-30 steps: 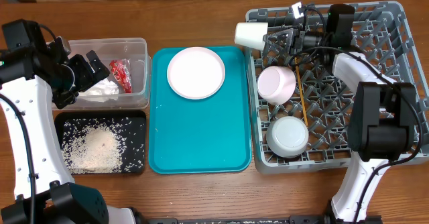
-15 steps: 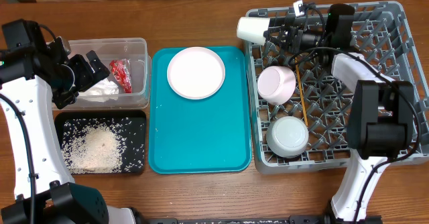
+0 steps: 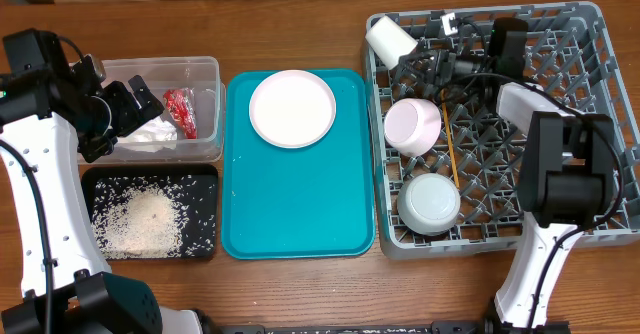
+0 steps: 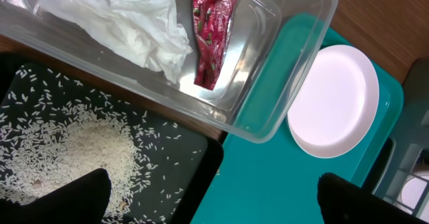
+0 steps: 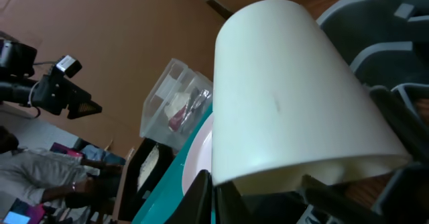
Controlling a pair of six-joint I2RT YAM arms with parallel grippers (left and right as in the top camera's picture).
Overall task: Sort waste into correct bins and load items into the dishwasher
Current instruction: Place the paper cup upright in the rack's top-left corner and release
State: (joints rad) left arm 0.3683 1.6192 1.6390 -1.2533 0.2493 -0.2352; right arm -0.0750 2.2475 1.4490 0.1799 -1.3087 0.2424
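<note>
The cream cup (image 3: 390, 39) has swung in the last second from being held across the left edge of the grey dish rack (image 3: 590, 34) to sitting over the rack's far left corner, tilted, its mouth turned toward the arm. We see the right gripper (image 3: 416, 54) clamped shut on its rim; in the right wrist view the cup (image 5: 295, 96) fills the frame above the dark fingers. We judge this is the cup being carried in for loading, and that it is not yet set down among the pegs.

Below it in the rack lie the pinkish bowl (image 3: 412, 126), the chopsticks (image 3: 452, 154) and the grey-white bowl (image 3: 430, 202). The pink plate (image 3: 292, 108) waits on the teal tray (image 3: 300, 214), so we take it as the one item left to load.

The red wrapper (image 3: 181, 111) and tissue (image 3: 150, 132) sit in the clear tub (image 3: 205, 69), the rice (image 3: 140, 222) in the black tray (image 3: 205, 179). The left gripper (image 3: 135, 102) hangs above the tub, jaws wide and empty.

Everything rests on a brown wooden table (image 3: 300, 24). Beyond it we glimpse a brown wall and, blurred, some black gear and a seated person.
</note>
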